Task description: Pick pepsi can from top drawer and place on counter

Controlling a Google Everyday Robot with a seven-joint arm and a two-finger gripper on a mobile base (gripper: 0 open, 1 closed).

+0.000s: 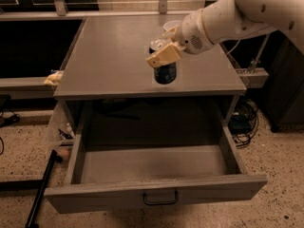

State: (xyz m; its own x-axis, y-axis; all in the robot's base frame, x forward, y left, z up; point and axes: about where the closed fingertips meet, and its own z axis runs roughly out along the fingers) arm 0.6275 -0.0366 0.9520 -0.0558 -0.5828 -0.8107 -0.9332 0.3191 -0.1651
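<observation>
Pepsi can (165, 74) is out of the top drawer (95, 199). It stands upright over the counter (109, 51), near the front edge and right of centre. We cannot tell whether its base touches the surface or hangs just above it.

Gripper (160, 54) sits at the can's upper half with its fingers clamped across it; the tan near finger (164, 57) crosses the can wall just under the silver rim.

Handling, as we judge it:
- Thin metal wall, smooth and likely slick. It should dent under hard squeeze, so moderate pressure suits.
- Weight is unknown, full or empty.
- Best hold is across the cylinder's sides, mid to upper body, as here.

White bowl (170, 25) is near the back right, behind the arm. The drawer is open, and no can shows inside it.
</observation>
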